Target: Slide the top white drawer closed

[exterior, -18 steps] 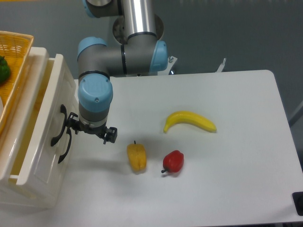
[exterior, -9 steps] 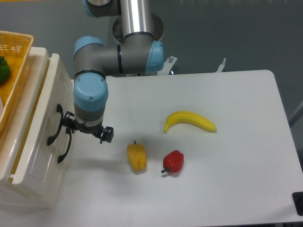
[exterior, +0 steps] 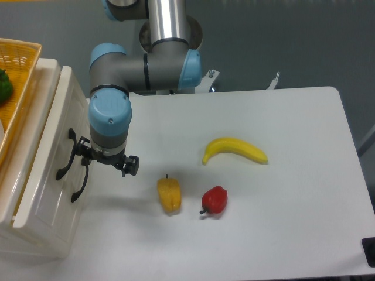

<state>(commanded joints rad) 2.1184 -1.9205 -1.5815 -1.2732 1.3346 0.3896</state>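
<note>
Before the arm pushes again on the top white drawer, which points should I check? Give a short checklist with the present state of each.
1. Tool sits at the front of the top white drawer, beside its black handle: ok.
2. Drawer fully in: not ok; a narrow strip of its inside shows along the top.
3. Tool touches the front panel: cannot tell from this view.
4. Tool open or shut: cannot tell.
5. Yellow pepper, red pepper and banana lie away from the push line: ok.
6. Yellow woven basket on the cabinet is out of the drawer's path: ok.
</note>
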